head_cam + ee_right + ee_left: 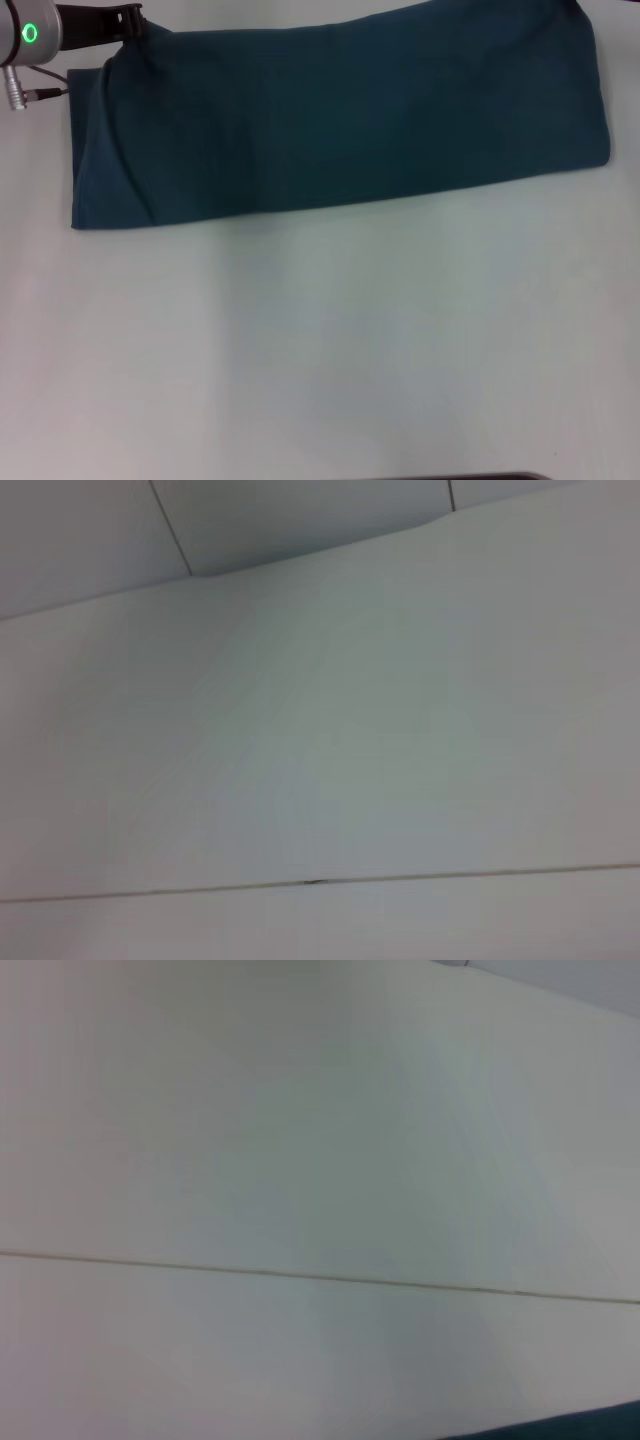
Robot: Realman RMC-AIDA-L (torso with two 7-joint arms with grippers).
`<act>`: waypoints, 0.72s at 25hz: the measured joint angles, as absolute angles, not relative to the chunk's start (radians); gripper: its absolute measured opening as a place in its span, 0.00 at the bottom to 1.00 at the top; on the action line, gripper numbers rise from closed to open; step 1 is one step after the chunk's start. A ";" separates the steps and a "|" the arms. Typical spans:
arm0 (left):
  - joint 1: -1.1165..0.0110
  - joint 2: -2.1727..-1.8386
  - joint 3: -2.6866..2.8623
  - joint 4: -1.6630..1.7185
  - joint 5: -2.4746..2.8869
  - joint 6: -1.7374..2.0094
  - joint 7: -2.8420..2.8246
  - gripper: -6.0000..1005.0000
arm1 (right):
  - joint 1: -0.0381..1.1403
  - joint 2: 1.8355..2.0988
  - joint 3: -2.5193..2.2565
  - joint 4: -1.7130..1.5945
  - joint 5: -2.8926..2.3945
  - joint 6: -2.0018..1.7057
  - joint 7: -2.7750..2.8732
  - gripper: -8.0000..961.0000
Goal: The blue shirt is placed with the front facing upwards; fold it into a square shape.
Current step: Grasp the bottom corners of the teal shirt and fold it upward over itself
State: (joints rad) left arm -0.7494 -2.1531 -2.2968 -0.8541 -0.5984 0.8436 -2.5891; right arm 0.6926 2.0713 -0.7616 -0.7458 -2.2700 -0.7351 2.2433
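The blue shirt [340,115] lies folded into a long band across the top of the head view, plain teal side up, on the pale table [320,350]. Its left end shows layered edges; the right end is a little raised and rumpled. The left gripper [125,25] comes in at the upper left corner, its dark tip at the shirt's far left corner; it is pinching the cloth. The right arm is out of sight. A sliver of shirt [590,1422] shows in the left wrist view.

Dark teal-blue cotton shirt [340,115]: on the pale flat table [320,340] — far side.
Left gripper [125,20]: at the shirt's far-left corner — touching the cloth.
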 joint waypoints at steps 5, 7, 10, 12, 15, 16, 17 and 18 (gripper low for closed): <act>-0.765 -2.150 -2.296 -0.829 -0.593 0.824 -2.589 0.03 | 0.698 2.072 -0.780 -0.741 -2.275 -0.688 2.242 0.04; -0.769 -2.150 -2.296 -0.819 -0.591 0.812 -2.589 0.03 | 0.699 2.074 -0.802 -0.741 -2.275 -0.661 2.242 0.04; -0.780 -2.149 -2.296 -0.793 -0.585 0.793 -2.589 0.03 | 0.701 2.081 -0.842 -0.737 -2.272 -0.604 2.243 0.04; -0.786 -2.149 -2.296 -0.785 -0.579 0.785 -2.589 0.03 | 0.709 2.084 -0.868 -0.721 -2.272 -0.565 2.243 0.04; -0.790 -2.151 -2.296 -0.784 -0.574 0.779 -2.589 0.03 | 0.724 2.085 -0.886 -0.693 -2.273 -0.537 2.244 0.04; -0.790 -2.151 -2.296 -0.784 -0.574 0.777 -2.589 0.03 | 0.728 2.084 -0.887 -0.687 -2.274 -0.528 2.243 0.04; -0.792 -2.151 -2.296 -0.784 -0.573 0.776 -2.589 0.03 | 0.729 2.084 -0.888 -0.684 -2.274 -0.522 2.243 0.04; -0.793 -2.151 -2.296 -0.783 -0.573 0.775 -2.589 0.03 | 0.730 2.084 -0.888 -0.681 -2.274 -0.519 2.243 0.04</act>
